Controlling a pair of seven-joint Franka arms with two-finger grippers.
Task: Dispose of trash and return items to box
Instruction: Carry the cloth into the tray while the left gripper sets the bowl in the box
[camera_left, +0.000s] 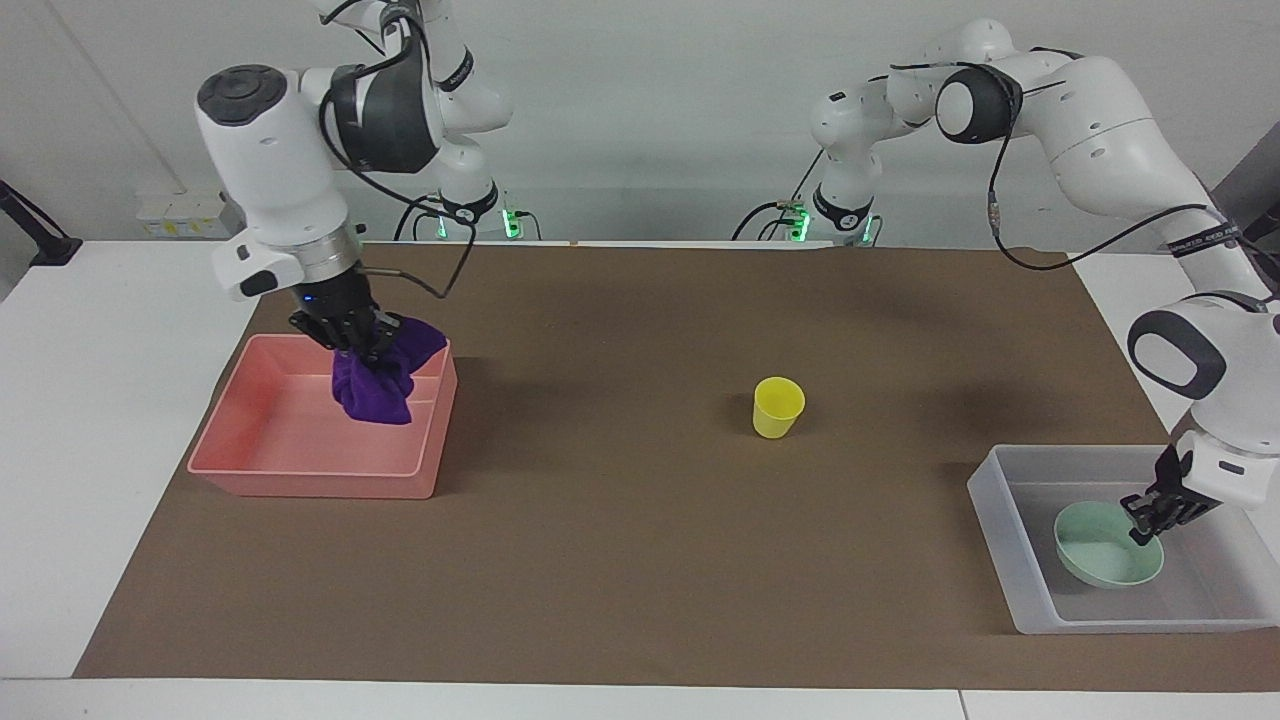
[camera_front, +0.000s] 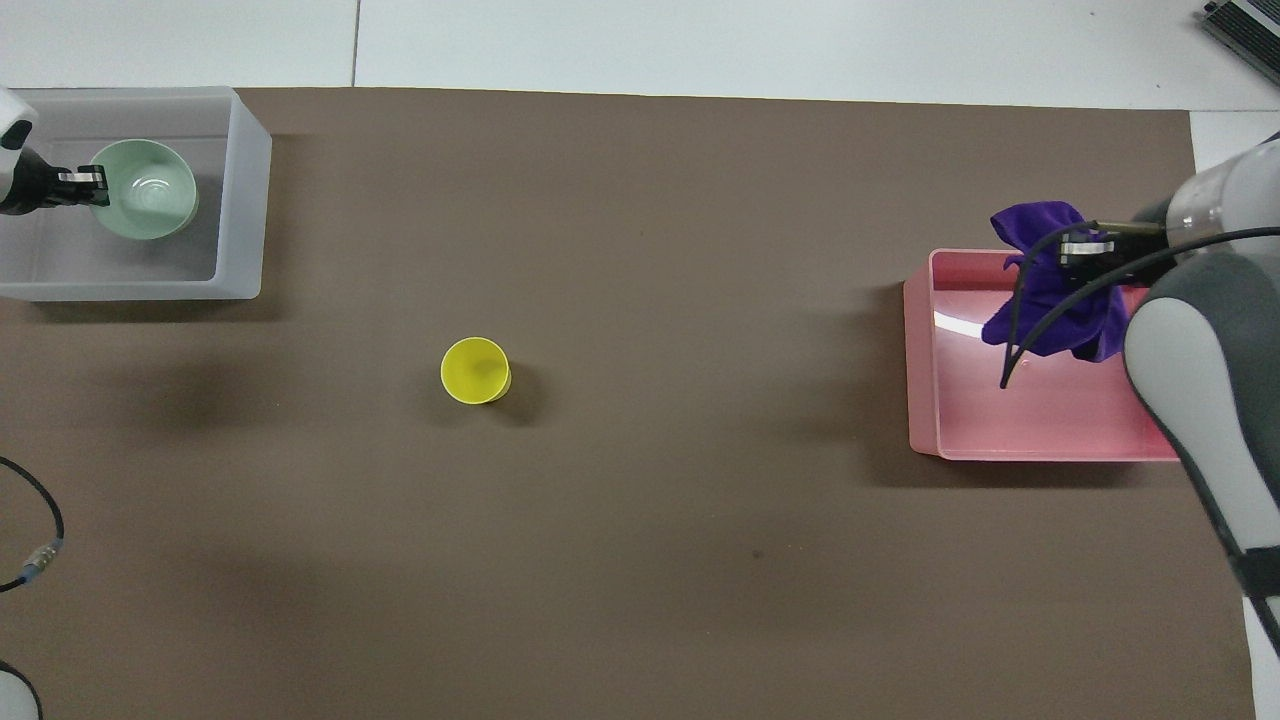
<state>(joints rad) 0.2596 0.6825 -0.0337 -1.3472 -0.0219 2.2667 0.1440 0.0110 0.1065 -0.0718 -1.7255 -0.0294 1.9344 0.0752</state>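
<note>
My right gripper (camera_left: 352, 338) is shut on the purple cloth (camera_left: 375, 385), which hangs over the pink bin (camera_left: 300, 470); the overhead view shows the gripper (camera_front: 1085, 248), cloth (camera_front: 1045, 300) and bin (camera_front: 1000, 455). My left gripper (camera_left: 1145, 522) is shut on the rim of the mint-green bowl (camera_left: 1100, 555), which sits low inside the translucent box (camera_left: 1000, 530). The overhead view shows this gripper (camera_front: 88, 180), the bowl (camera_front: 150, 190) and the box (camera_front: 240, 200). The yellow cup (camera_left: 778, 405) stands upright on the mat between the two bins, also seen from overhead (camera_front: 475, 370).
A brown mat (camera_left: 640, 560) covers the table's middle. The pink bin stands at the right arm's end and the translucent box at the left arm's end. A cable fixed to the left arm hangs over the mat's edge.
</note>
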